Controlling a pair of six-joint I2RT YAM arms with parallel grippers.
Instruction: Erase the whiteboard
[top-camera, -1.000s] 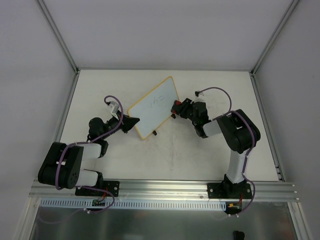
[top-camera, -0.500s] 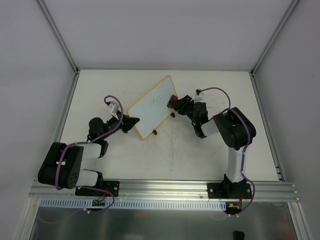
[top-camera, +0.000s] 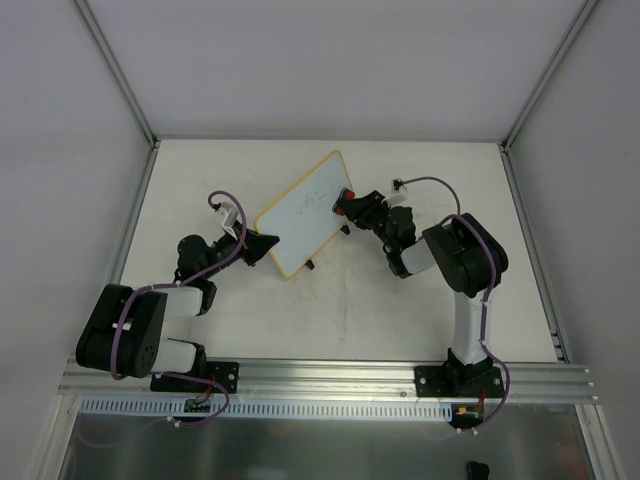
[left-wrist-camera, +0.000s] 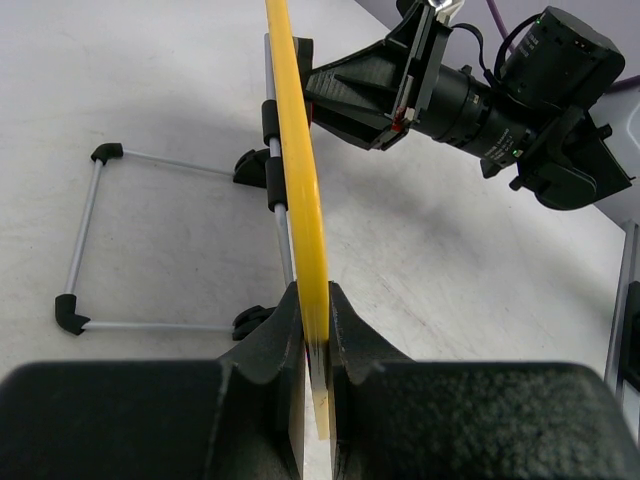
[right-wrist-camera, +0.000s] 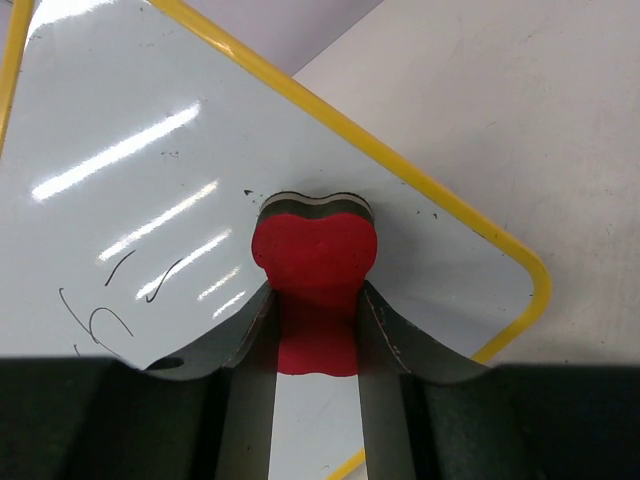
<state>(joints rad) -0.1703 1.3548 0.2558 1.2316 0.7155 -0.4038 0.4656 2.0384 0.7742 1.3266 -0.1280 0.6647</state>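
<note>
The whiteboard (top-camera: 305, 215) with a yellow frame stands tilted at mid table, with faint dark marks on its face (right-wrist-camera: 110, 290). My left gripper (top-camera: 268, 247) is shut on its lower left edge; the left wrist view shows the yellow edge (left-wrist-camera: 300, 200) pinched between the fingers (left-wrist-camera: 316, 330). My right gripper (top-camera: 345, 207) is shut on a red eraser block (right-wrist-camera: 315, 265), whose felt end presses on the board's face near its right corner. The eraser also shows in the top view (top-camera: 349, 197).
A wire stand (left-wrist-camera: 85, 245) with black feet lies behind the board in the left wrist view. Metal frame posts (top-camera: 115, 70) and walls bound the table. An aluminium rail (top-camera: 330, 375) runs along the near edge.
My right gripper has slid the eraser slightly up the board's right side. The board and my left gripper have held still.
</note>
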